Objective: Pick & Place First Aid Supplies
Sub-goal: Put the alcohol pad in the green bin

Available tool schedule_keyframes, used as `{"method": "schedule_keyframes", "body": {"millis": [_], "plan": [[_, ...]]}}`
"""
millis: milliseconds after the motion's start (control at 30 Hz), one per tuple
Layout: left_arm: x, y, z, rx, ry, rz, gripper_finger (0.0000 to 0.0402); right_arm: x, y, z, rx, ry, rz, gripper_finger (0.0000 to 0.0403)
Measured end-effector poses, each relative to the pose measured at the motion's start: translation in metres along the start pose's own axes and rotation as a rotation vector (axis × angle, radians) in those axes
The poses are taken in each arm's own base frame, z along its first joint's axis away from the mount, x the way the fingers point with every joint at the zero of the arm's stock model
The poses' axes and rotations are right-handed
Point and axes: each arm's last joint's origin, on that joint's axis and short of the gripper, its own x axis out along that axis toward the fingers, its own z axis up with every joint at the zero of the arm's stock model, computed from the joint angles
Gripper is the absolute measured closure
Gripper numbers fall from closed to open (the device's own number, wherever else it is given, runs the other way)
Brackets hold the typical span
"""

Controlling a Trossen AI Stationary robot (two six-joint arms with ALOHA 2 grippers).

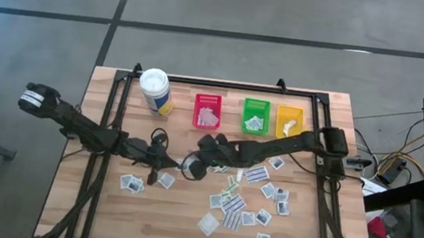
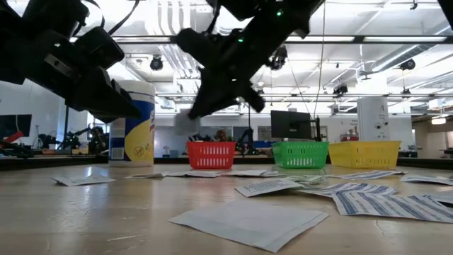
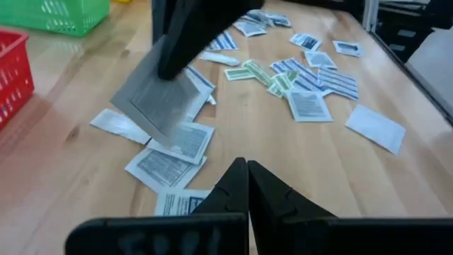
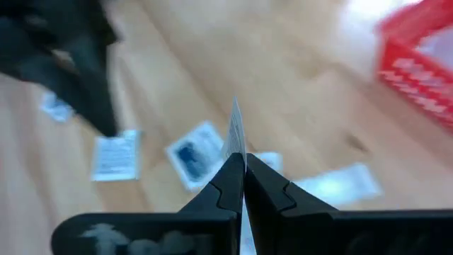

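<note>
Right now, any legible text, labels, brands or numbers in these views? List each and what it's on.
None can be read.
canister: blue and yellow label print, too blurred to read.
packet pinched in the right gripper: fine grey print, too small.
loose packets on the table: dark-blue print blocks, too small.
red bin, green bin, yellow bin: no markings visible.

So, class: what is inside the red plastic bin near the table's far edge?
The red plastic bin holds a few small white paper packets at its near end. Whatever lies beneath them is covered. Its mesh wall hides the contents in the low view.
</note>
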Motion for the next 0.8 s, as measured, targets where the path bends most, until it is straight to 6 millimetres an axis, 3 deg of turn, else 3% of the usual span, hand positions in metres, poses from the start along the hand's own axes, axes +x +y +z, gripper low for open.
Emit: {"method": "schedule_keyframes", "body": {"millis": [400, 800], "plan": [[0.000, -0.001, 0.001, -0.002, -0.004, -0.021, 0.0401, -0.036, -0.032, -0.020, -0.038, -0.051, -0.204, 0.0394], [-0.001, -0.001, 0.001, -0.006, -0.008, -0.022, 0.0402, -0.083, -0.091, -0.039, 0.099, -0.180, -0.267, 0.0394]]}}
